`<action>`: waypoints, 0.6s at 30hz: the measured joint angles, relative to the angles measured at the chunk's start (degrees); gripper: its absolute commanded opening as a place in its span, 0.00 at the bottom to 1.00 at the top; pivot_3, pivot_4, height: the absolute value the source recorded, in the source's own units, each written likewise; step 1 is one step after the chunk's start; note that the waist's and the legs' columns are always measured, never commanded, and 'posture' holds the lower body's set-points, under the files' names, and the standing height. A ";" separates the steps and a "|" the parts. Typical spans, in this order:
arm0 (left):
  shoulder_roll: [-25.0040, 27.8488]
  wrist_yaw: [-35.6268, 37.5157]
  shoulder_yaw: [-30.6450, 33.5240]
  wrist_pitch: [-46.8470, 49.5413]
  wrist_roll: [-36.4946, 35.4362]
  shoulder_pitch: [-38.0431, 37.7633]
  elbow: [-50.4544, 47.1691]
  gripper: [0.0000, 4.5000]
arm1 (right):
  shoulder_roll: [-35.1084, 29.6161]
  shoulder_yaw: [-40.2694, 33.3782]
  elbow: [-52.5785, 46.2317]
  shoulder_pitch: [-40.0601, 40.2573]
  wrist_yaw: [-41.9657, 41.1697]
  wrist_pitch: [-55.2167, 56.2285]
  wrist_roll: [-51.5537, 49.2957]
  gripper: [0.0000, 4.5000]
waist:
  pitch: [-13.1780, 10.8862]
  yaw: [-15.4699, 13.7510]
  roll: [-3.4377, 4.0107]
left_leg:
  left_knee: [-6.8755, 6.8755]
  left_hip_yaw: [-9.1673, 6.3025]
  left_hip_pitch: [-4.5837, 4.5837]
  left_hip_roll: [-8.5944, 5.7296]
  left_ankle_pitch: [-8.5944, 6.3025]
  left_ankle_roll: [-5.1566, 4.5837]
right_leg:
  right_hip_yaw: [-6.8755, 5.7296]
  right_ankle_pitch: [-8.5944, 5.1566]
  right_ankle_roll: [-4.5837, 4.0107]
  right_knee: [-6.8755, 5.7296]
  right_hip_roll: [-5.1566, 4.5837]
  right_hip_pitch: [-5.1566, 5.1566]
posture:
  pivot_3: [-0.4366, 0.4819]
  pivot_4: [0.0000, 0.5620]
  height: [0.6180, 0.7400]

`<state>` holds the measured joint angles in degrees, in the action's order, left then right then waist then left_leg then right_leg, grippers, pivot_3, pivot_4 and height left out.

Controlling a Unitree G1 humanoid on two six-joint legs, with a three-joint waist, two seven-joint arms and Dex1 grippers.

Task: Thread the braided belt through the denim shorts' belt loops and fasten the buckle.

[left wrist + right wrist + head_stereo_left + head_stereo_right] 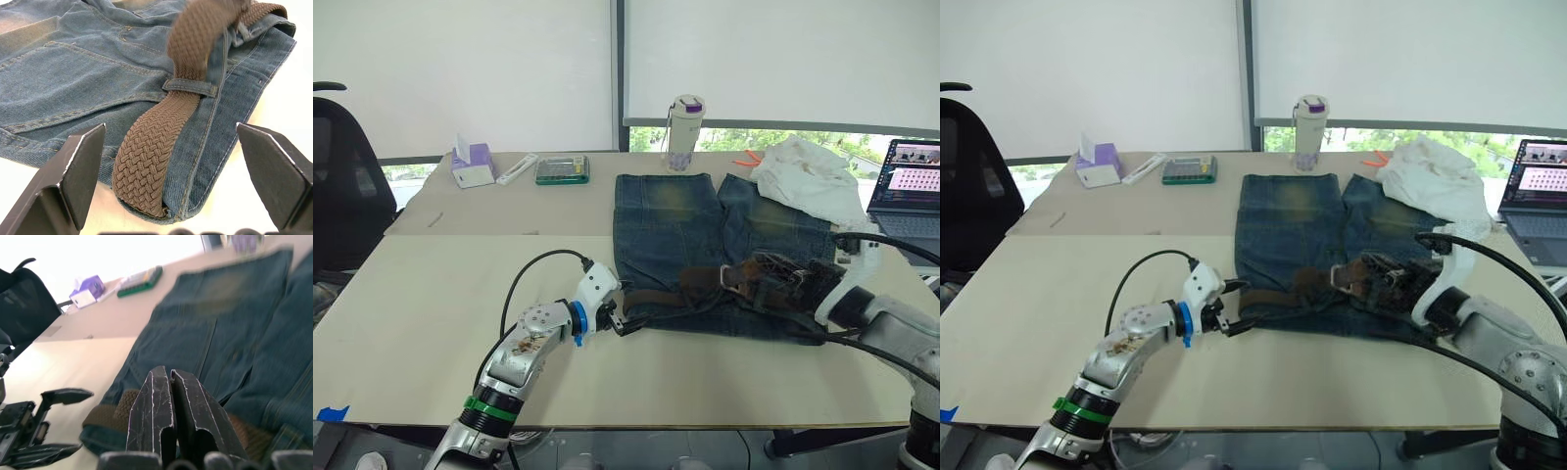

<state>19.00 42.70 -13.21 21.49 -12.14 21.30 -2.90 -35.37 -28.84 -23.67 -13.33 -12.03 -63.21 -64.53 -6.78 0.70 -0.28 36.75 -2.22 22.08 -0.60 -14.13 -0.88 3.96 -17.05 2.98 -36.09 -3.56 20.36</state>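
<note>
Denim shorts [705, 245] lie flat in the centre of the pale table [431, 323], waistband toward the lower edge of the frame and legs reaching up toward the window. Along that waistband runs the braided belt [156, 142]; the left wrist view shows it passing under one of the belt loops [190, 87] and wrapping around the corner of the waistband. The left gripper [619, 321] sits at the lower centre-left of the frame, just beside that corner, its fingers [78, 171] spread wide on either side of the belt's bend and holding nothing. The right gripper [788, 284] rests over the waistband at centre-right, and its wrist view shows the two fingers [151, 416] pressed together with only a thin slit between them; whether any strap is pinched there is not clear. The buckle can be made out beside the right gripper. My worry is that a closing pinch on the left could catch denim along with the strap, so a pull would drag the whole garment across the smooth table rather than slide the belt. A sideways tug could also draw the strap back out of the loop, or bunch the waistband and hide the next loop.
</note>
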 measured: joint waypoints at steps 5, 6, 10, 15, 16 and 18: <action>-0.12 -0.01 0.09 -0.21 0.11 -0.17 0.00 1.00 | -0.48 -2.29 3.03 -3.19 7.62 -1.03 -10.02 0.01 | 0.00 0.01 0.00 | 0.00 0.01 -0.01 0.01 0.00 0.00 | -0.02 0.00 0.00 0.00 0.05 0.00 | 0.48 0.27 1.00; -0.23 -0.01 0.15 -0.27 0.07 -0.17 0.00 1.00 | -0.04 -2.88 3.57 -3.86 9.27 -0.91 -12.32 0.01 | 0.00 0.03 0.00 | 0.00 0.01 0.01 0.02 0.00 0.00 | -0.02 0.00 0.00 -0.01 0.06 0.00 | 0.48 0.27 1.00; -1.67 0.08 1.09 -1.94 -0.67 -0.03 -0.02 1.00 | 3.27 -2.50 4.52 -5.19 18.88 2.38 -24.11 0.01 | 0.00 0.16 -0.01 | 0.00 0.02 0.01 0.07 0.00 0.00 | -0.01 0.00 0.00 -0.01 0.07 0.00 | 0.48 0.27 1.00; -4.97 0.51 2.02 -5.14 -2.78 2.07 -0.81 1.00 | 8.43 4.72 4.44 -5.29 30.58 8.20 -31.21 0.01 | 0.00 0.14 0.00 | 0.01 0.03 0.05 0.08 0.00 0.00 | -0.01 0.00 0.00 -0.01 0.07 0.01 | 0.48 0.27 1.00; -5.32 0.55 2.06 -5.75 -2.89 2.61 -0.99 1.00 | 8.99 5.59 4.44 -5.33 31.74 8.91 -31.15 0.01 | 0.00 0.13 0.00 | 0.01 0.03 0.05 0.07 0.00 0.00 | -0.02 0.00 0.00 0.00 0.07 0.02 | 0.48 0.27 1.00; -6.27 0.55 2.10 -7.49 -3.01 4.12 -1.63 1.00 | 10.01 7.61 4.45 -5.40 33.80 10.52 -30.70 0.01 | 0.01 0.12 0.01 | 0.02 0.05 0.05 0.06 0.01 -0.01 | -0.01 0.00 0.00 0.00 0.07 0.02 | 0.48 0.27 1.00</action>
<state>12.73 43.25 -11.11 14.00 -15.15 25.41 -4.54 -25.36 -21.24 -19.23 -18.72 21.77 -52.69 -95.23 -6.77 0.82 -0.27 36.77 -2.17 22.13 -0.54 -14.12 -0.89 3.95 -17.05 2.98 -36.09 -3.49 20.38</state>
